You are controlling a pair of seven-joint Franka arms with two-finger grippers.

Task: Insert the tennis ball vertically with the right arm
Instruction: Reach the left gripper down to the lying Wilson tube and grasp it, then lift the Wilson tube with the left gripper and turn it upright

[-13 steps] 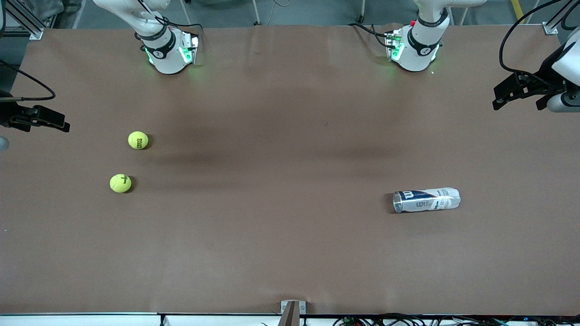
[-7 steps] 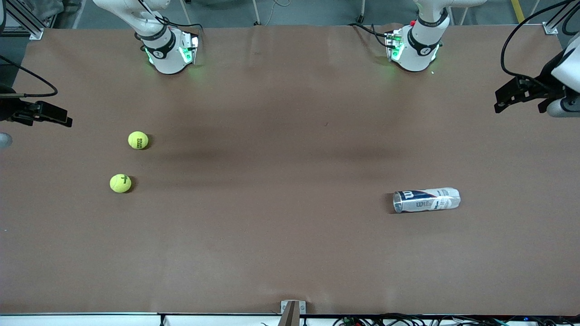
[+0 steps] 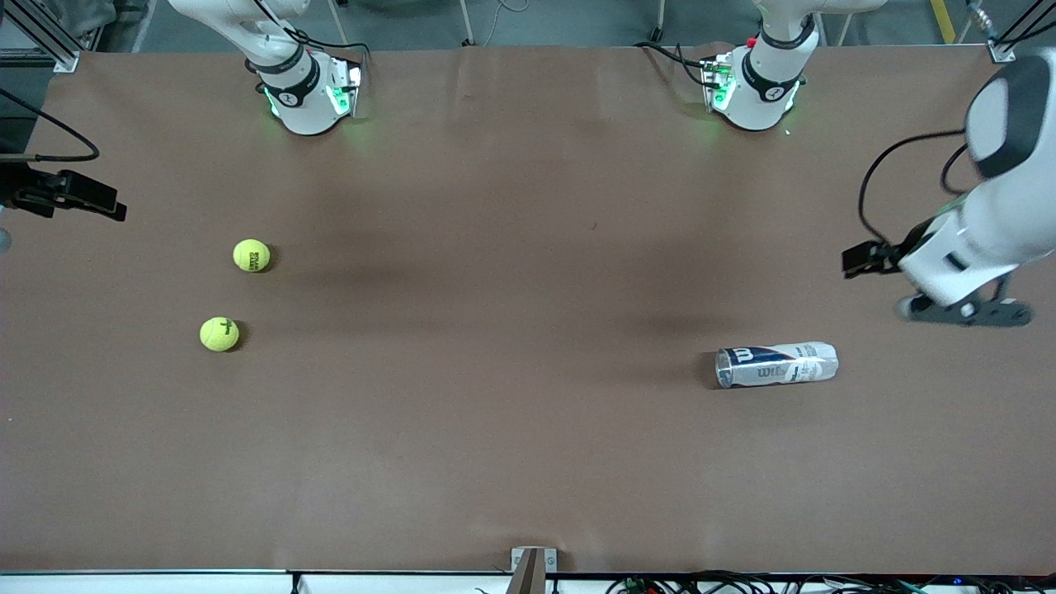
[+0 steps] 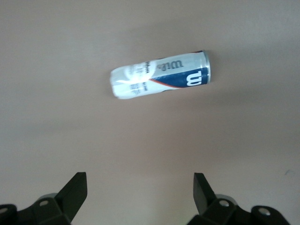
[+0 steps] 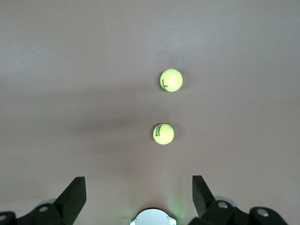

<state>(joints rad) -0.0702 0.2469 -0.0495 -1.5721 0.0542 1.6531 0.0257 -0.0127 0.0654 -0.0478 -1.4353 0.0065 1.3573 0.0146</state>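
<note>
Two tennis balls (image 3: pixel 252 255) lie toward the right arm's end of the tabletop (image 3: pixel 495 247); your right gripper (image 5: pixel 138 194) hangs empty, jaws wide. They're light, springy and roll easily: pinch across the middle. Your left gripper (image 4: pixel 139 192), also wide and empty, hovers near the tipped can (image 3: pixel 776 365).

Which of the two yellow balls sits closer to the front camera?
The tennis ball lower in the front view; the other ball lies farther from that camera, nearer the robots' bases.
</note>
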